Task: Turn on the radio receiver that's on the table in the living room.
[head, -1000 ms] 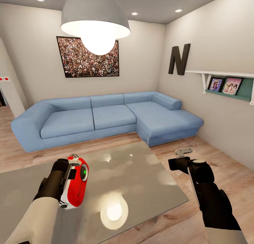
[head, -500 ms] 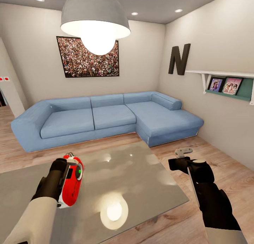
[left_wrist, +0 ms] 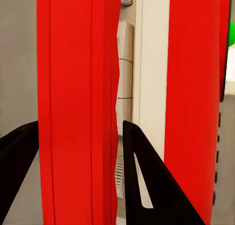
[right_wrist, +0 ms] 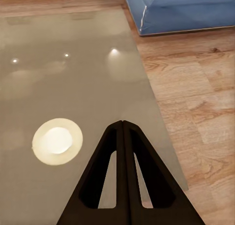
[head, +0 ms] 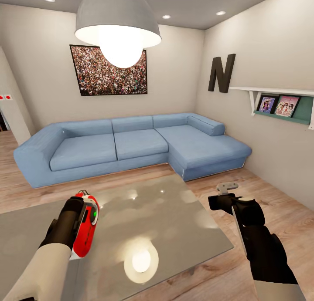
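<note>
The red radio receiver (head: 87, 233) with white sides hangs upright just over the near left part of the glossy grey table (head: 174, 214). A green light (head: 93, 214) glows on its front. My left gripper (head: 82, 207) is shut on the radio. In the left wrist view its two black fingers (left_wrist: 147, 176) press either side of a red slab of the radio (left_wrist: 78, 88). My right gripper (head: 226, 188) hovers over the table's right edge. Its fingers (right_wrist: 122, 137) are pressed together, shut on nothing, above the table (right_wrist: 73, 78).
A blue L-shaped sofa (head: 131, 144) runs behind the table and along the right. A white pendant lamp (head: 117, 26) hangs in front of the crowd picture (head: 87, 74). A black letter N (head: 221, 73) and a shelf (head: 279, 105) are on the right wall. Wood floor (head: 270, 196) surrounds the table.
The radio has turned in my left gripper and shifted a little left, so its front looks narrower. The right arm has not moved.
</note>
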Tool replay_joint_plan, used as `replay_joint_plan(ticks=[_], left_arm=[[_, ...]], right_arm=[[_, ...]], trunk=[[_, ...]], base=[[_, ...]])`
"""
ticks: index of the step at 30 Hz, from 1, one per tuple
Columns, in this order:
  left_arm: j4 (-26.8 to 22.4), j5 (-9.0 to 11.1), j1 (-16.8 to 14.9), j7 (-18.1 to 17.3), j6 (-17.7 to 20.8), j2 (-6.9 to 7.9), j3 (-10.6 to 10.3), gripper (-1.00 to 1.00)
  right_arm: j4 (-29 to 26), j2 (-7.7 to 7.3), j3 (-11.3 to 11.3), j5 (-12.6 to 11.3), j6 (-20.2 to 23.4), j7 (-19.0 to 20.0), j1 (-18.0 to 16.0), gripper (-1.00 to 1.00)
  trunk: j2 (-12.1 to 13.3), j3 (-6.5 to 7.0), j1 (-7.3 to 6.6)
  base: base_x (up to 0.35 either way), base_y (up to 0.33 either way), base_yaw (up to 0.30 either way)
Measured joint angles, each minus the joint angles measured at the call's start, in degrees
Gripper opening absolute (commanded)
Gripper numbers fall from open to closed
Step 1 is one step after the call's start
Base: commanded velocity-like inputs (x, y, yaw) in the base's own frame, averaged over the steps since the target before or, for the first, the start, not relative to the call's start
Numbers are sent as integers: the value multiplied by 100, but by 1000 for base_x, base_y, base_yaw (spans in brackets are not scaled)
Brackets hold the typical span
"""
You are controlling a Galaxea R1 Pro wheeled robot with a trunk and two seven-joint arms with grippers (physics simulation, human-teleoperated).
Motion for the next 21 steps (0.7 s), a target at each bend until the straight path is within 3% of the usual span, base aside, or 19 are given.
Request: replay_joint_plan(ticks=[21], left_arm=[[368,8,0,47,-9,8,15,-100]], right_arm=[[0,-2,-9,0,-9,43,0,-100]], trunk=[[0,0,0]], base=[[0,0,0]])
